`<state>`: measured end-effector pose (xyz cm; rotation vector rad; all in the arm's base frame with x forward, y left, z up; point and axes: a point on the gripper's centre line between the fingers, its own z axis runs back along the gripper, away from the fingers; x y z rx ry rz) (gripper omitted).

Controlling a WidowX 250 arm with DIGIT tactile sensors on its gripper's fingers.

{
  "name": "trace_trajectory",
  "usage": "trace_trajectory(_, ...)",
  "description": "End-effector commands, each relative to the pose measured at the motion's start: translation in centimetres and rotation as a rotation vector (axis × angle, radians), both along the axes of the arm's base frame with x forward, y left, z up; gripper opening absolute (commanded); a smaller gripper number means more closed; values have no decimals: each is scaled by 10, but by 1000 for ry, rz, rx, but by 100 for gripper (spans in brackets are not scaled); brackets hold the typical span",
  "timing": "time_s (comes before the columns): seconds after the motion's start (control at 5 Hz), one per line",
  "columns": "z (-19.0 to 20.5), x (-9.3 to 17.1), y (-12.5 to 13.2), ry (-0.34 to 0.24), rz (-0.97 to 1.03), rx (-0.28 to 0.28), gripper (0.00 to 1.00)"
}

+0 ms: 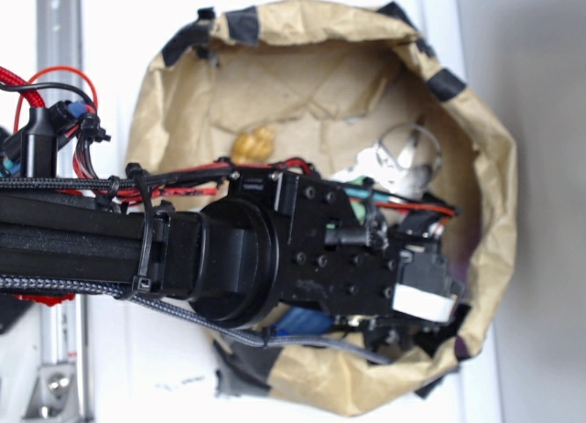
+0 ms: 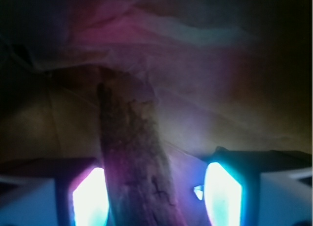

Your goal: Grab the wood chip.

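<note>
- Your gripper (image 2: 156, 196) sits inside the paper bag (image 1: 476, 139), jaws apart.
- The wood chip (image 2: 134, 167) stands between them, nearer the 9 o'clock pad, contact unclear.
- A seashell (image 1: 253, 145) lies at 12 o'clock from the arm.

The black arm (image 1: 183, 249) is reaching across into the crumpled brown paper bag (image 1: 490, 167). Its gripper (image 1: 430, 299) is sitting low inside, fingertips hidden. An orange-tan shell (image 1: 254, 145) is lying well behind the jaws, a shiny clear object (image 1: 407, 153) nearer them.

A lab bench: my cabled black arm (image 1: 229, 249) fills centre frame over a taped paper bag (image 1: 485, 167) on a white table (image 1: 119, 38).
</note>
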<state>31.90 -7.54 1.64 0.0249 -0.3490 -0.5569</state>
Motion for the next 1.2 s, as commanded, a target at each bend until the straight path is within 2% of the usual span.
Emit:
trace_trajectory(0.0,-2,-6,17,55,57,-4,0)
trace_trajectory(0.2,43,-16,46,50,223,-24,0)
trace_trajectory(0.4,92,-31,72,79,340,-53,0)
trace_trajectory(0.6,142,-41,82,125,405,-71,0)
trace_trajectory(0.8,173,-45,69,162,423,-65,0)
trace_trajectory(1.0,172,-50,55,148,425,-9,0)
